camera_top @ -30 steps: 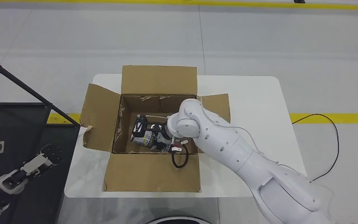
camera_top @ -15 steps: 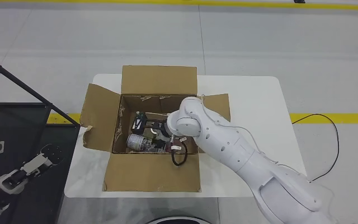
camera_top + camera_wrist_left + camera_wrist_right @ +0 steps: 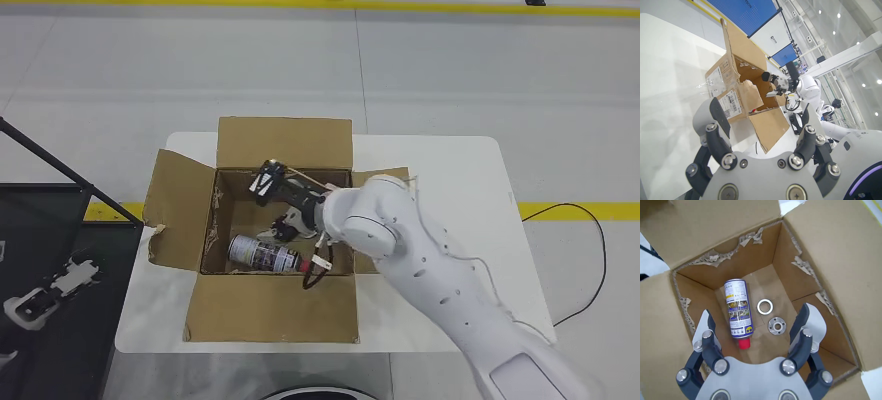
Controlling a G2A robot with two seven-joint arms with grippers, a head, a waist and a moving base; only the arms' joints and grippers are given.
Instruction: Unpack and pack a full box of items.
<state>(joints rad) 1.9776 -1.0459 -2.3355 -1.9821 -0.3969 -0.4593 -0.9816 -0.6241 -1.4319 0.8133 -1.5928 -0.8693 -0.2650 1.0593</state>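
Box [image 3: 280, 310] sits on table [image 3: 450, 200], flaps spread.

Top view: right gripper [image 3: 272, 205] hangs over the box mouth, jaws wide, holding nothing. Can [image 3: 262, 253] lies on the box floor under it. Left gripper [image 3: 50, 295] is well off to the side, past the table edge.

Left wrist view: left gripper spread wide, empty; box ahead of it, well apart.

Right wrist view: can, ring [image 3: 764, 306] and flange [image 3: 777, 326] lie beneath the right gripper's spread jaws, none touching.

Box [image 3: 800, 279] floor holds 3 obstacles: spray can [image 3: 738, 309], washer [image 3: 764, 306], flange [image 3: 777, 326].
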